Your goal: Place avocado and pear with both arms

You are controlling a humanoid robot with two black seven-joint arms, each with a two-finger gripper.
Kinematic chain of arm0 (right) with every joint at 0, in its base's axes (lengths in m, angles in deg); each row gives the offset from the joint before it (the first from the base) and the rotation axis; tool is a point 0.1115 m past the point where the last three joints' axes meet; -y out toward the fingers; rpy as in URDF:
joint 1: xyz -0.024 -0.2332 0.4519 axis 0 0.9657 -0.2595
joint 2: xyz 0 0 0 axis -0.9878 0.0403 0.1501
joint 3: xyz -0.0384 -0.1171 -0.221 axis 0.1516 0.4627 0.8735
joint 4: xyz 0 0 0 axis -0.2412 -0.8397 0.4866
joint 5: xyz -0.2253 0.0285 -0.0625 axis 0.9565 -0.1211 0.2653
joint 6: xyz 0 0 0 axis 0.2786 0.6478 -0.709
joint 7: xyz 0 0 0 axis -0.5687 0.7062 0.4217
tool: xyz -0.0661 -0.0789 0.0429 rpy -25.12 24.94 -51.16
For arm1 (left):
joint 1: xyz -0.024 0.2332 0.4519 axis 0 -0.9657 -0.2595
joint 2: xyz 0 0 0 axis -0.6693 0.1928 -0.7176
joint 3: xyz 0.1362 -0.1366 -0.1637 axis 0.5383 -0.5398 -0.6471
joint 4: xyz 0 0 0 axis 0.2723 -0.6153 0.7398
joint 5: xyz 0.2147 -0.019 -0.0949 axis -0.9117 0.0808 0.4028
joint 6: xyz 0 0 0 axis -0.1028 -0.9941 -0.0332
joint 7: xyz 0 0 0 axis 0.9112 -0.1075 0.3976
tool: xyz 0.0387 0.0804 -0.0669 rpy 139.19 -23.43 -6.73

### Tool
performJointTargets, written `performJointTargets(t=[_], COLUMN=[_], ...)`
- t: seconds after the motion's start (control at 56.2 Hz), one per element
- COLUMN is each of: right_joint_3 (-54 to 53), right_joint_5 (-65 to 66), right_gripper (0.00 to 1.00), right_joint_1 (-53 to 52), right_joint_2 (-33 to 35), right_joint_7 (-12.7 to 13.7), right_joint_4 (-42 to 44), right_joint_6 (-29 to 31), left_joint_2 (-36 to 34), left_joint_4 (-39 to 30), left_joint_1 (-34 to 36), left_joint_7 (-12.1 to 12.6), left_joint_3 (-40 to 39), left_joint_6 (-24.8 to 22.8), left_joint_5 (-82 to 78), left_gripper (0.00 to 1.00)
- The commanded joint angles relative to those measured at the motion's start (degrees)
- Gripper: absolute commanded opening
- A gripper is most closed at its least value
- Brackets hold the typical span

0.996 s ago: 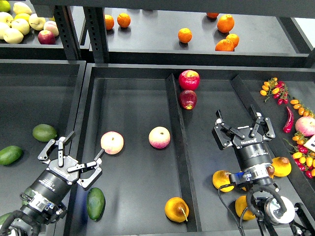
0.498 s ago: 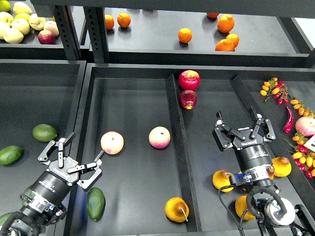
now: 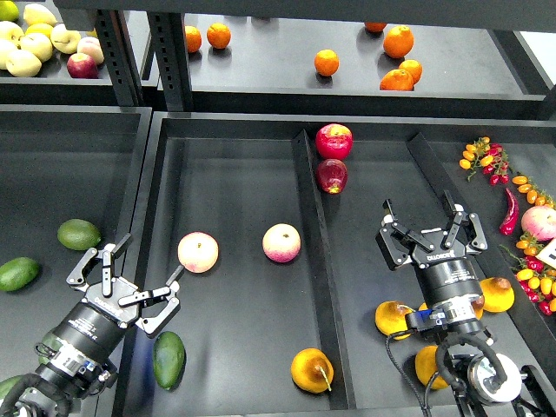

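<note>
Left hand [image 3: 123,276] wide, avocado [image 3: 168,359] just below; right hand [image 3: 428,228] wide, empty.

You have a black worktop [image 3: 234,347] split by raised dividers. In the middle bay lie the avocado [image 3: 168,360] near left, the pear [image 3: 311,370] near right against the divider, and two pink-and-yellow fruits [image 3: 198,252] farther back. Two red apples [image 3: 334,141] sit in the right bay's far left corner. Two lighter green avocados [image 3: 78,234] lie in the left bay. Oranges [image 3: 326,62] rest on the far shelf [image 3: 269,69].
</note>
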Motion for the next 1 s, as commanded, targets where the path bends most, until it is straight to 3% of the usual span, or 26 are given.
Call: performJointTargets(t=[0.0,0.622,0.711,0.836,0.978], right_joint_3=[0.0,0.1,0.1,0.1,0.1], right_joint_5=[0.0,0.0,0.0,0.0,0.0], right_gripper=[1.00,1.00,1.00,1.00,1.00], right_joint_1=[0.0,0.1,0.1,0.1,0.1], right_joint_2=[0.0,0.0,0.0,0.0,0.0], right_joint_7=[0.0,0.1,0.1,0.1,0.1], right_joint_4=[0.0,0.0,0.0,0.0,0.0], right_joint_6=[0.0,0.0,0.0,0.0,0.0], left_joint_2=[0.0,0.0,0.0,0.0,0.0], left_joint_4=[0.0,0.0,0.0,0.0,0.1], left_joint_1=[0.0,0.0,0.0,0.3,1.1], left_joint_7=[0.0,-0.5,-3.2,-9.6,-9.8], left_joint_3=[0.0,-0.1,-0.1,0.2,0.9], left_joint_6=[0.0,0.0,0.0,0.0,0.0], left_joint_5=[0.0,0.1,0.1,0.2,0.6], left_gripper=[1.00,1.00,1.00,1.00,1.00])
